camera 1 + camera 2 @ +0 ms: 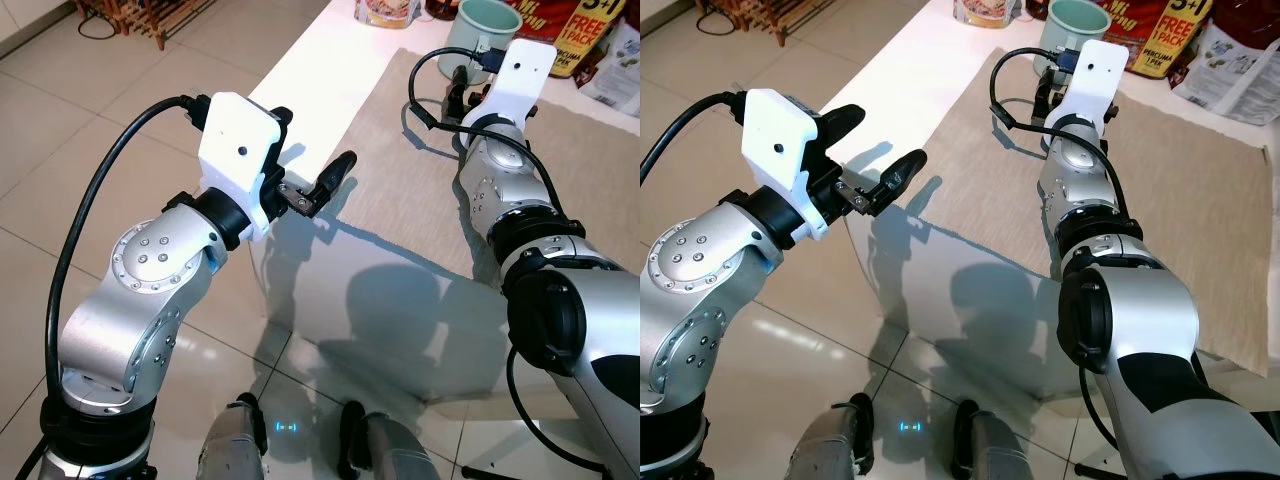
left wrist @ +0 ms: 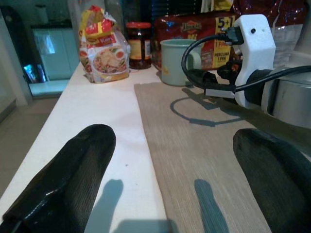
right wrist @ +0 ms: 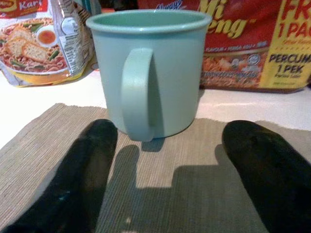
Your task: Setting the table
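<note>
- Because the mug (image 3: 148, 73) stands at twelve o'clock on the mat (image 1: 420, 180), handle facing the robot, the right pincer (image 3: 165, 170) spreads wide just before it, seemingly lined up to straddle it.
- Left pincer (image 2: 170, 189) hovers wide over the surface (image 1: 310, 80) at nine o'clock, empty.

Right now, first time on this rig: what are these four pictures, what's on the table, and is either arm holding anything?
Two pictures come from the robot's head, looking down at its silver arms. The other two come from cameras on each wrist, looking along that gripper's black fingers. On the white table lies a beige placemat. A pale green mug stands at the mat's far edge, handle towards the right gripper, which is open just short of it. Noodle packets and a jar stand behind. The left gripper is open over the table's near edge. Nothing is held.
</note>
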`<state>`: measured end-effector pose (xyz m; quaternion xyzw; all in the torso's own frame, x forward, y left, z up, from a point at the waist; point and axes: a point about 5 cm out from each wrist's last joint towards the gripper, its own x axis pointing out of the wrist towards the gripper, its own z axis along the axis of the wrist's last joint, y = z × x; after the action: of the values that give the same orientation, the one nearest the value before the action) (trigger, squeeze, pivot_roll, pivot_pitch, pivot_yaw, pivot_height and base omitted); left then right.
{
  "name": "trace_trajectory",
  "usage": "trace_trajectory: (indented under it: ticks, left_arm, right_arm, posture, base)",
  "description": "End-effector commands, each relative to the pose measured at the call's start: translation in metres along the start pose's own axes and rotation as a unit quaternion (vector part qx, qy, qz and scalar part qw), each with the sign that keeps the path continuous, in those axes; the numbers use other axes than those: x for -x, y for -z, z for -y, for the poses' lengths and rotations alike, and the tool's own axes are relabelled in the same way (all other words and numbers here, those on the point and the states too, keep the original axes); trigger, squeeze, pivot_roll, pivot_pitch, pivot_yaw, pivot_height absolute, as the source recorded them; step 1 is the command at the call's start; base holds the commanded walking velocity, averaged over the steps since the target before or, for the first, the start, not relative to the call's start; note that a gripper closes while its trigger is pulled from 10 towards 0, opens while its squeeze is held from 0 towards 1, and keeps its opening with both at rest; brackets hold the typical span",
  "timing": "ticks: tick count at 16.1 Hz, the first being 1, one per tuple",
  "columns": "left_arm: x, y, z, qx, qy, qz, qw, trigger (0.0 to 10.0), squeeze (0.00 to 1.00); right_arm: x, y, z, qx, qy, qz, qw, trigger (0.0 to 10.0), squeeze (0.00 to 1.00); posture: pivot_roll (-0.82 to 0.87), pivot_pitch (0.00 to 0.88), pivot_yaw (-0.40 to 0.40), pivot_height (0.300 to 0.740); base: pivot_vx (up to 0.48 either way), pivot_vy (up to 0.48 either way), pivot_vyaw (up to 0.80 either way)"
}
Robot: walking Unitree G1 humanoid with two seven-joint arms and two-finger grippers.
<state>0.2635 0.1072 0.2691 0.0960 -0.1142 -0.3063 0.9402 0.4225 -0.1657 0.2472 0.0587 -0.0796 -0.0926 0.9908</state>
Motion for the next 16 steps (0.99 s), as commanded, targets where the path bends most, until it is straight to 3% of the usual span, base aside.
trace_trajectory:
  ticks: [1,9,10,11,12,13,16]
  left_arm:
    - [0.002,-0.005,0.004,-0.004,0.014,0.006,1.0,10.0,0.0]
    - [0.004,-0.009,0.005,-0.005,0.021,0.005,1.0,10.0,0.0]
    - [0.004,-0.009,0.005,-0.004,0.022,0.004,1.0,10.0,0.0]
    - [0.004,-0.009,0.006,-0.003,0.022,0.003,1.0,10.0,0.0]
    - [0.004,-0.009,0.006,-0.002,0.023,0.003,1.0,10.0,0.0]
    - [0.004,-0.009,0.006,-0.001,0.023,0.002,1.0,10.0,0.0]
    - [0.005,-0.009,0.008,0.005,0.031,0.003,0.999,10.0,0.0]
  right_arm:
    - [-0.001,-0.003,-0.002,-0.012,-0.007,-0.003,1.0,10.0,0.0]
    - [-0.001,-0.015,-0.017,0.022,-0.052,0.041,0.998,10.0,0.0]
    - [-0.001,-0.016,-0.018,0.022,-0.056,0.045,0.997,7.8,0.0]
    - [-0.001,-0.016,-0.018,0.024,-0.058,0.047,0.997,1.1,0.0]
    - [0.0,-0.016,-0.019,0.025,-0.059,0.047,0.997,1.1,0.0]
    - [0.0,-0.016,-0.019,0.026,-0.06,0.049,0.997,0.0,0.0]
    - [0.0,-0.017,-0.021,0.028,-0.065,0.055,0.996,0.0,0.0]
  posture:
    - [0.27,0.3,-0.104,0.74]
    - [0.28,0.313,-0.103,0.74]
    - [0.28,0.311,-0.103,0.74]
    - [0.28,0.31,-0.102,0.74]
    - [0.28,0.31,-0.102,0.74]
    - [0.28,0.31,-0.102,0.74]
    - [0.29,0.309,-0.106,0.74]
  base:
    - [0.0,0.0,0.0]
    - [0.0,0.0,0.0]
    - [0.0,0.0,0.0]
    - [0.0,0.0,0.0]
    - [0.0,0.0,0.0]
    - [0.0,0.0,0.0]
    - [0.0,0.0,0.0]
